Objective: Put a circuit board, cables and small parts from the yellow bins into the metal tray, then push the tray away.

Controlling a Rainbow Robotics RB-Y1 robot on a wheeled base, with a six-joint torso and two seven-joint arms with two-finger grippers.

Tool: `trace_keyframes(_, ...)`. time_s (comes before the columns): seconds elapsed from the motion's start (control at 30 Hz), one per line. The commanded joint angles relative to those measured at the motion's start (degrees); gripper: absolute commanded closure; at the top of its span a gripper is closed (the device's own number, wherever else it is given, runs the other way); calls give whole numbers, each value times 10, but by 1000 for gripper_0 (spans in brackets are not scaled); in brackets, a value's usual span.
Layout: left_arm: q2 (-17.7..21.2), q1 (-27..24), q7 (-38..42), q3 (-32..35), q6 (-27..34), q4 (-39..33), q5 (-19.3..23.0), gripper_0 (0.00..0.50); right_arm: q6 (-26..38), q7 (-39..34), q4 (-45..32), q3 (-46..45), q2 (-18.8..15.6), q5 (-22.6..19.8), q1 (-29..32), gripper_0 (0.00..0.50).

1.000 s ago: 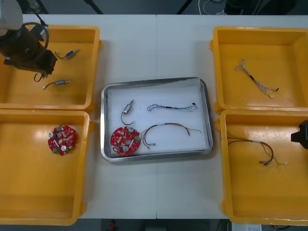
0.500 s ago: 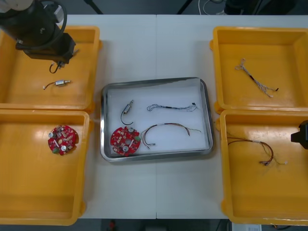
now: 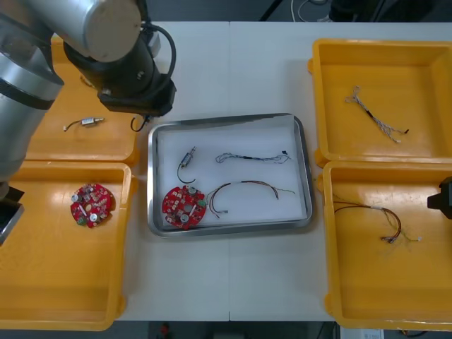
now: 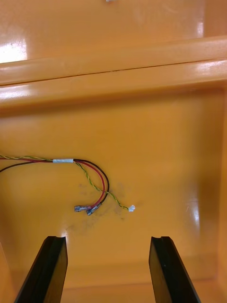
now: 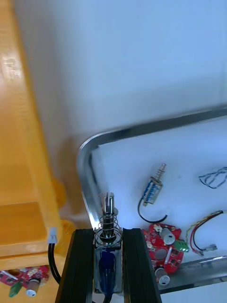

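My left gripper point(image 3: 138, 111) hovers over the table at the metal tray's point(image 3: 229, 119) far left corner, shut on a small metal part point(image 5: 108, 221) with a spring and a black lead hanging from it. In the left wrist view the left gripper point(image 5: 108, 233) is just outside the tray's rim point(image 5: 85, 156). The tray holds a red circuit board point(image 3: 183, 207), another small metal part point(image 3: 188, 158), a blue and white cable point(image 3: 253, 157) and a red and yellow cable point(image 3: 247, 189). My right gripper point(image 4: 108, 241) stands open above a red and yellow cable point(image 4: 90, 184) in the near right bin point(image 3: 385, 282).
The far left bin point(image 3: 42, 145) holds two small metal parts point(image 3: 88, 122). The near left bin point(image 3: 63, 282) holds a red circuit board point(image 3: 92, 205). A twisted cable point(image 3: 374, 115) lies in the far right bin point(image 3: 381, 53). The right arm point(image 3: 441, 194) sits at the table's right edge.
My left arm has carried the small metal part out of the far left bin, rightward and nearer, to the tray's far left corner. The right arm has not moved.
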Motion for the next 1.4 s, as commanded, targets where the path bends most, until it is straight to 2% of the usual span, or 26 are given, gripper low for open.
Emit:
trace_keyframes(0.03,-28,2,43,-58,-27,-13,-3,500,2,-16,-19,-19,-6,-5,8,0)
trace_keyframes(0.53,-62,2,62,-179,-180,118,-39,500,2,-16,-26,-19,-6,-6,9,0)
trace_keyframes(0.7,-68,2,67,-198,-207,141,-44,500,2,-16,-25,-20,-6,-7,9,0)
trace_keyframes(1.0,-74,2,85,-207,-208,141,-41,490,2,-16,-26,-20,-6,-7,8,0)
trace_keyframes(1.03,-74,2,86,-207,-208,140,-41,367,2,-16,-26,-20,-6,-7,9,0)
trace_keyframes(1.07,-74,2,88,-207,-208,140,-42,157,2,-16,-26,-20,-5,-7,9,0)
trace_keyframes(1.1,-74,2,89,-207,-208,139,-42,98,2,-16,-26,-20,-6,-7,8,0)
trace_keyframes(1.13,-74,2,89,-207,-208,138,-44,0,2,-16,-26,-20,-6,-7,8,0)
trace_keyframes(1.4,-74,2,88,-193,-207,129,-47,0,2,-16,-26,-20,-6,-9,9,0)
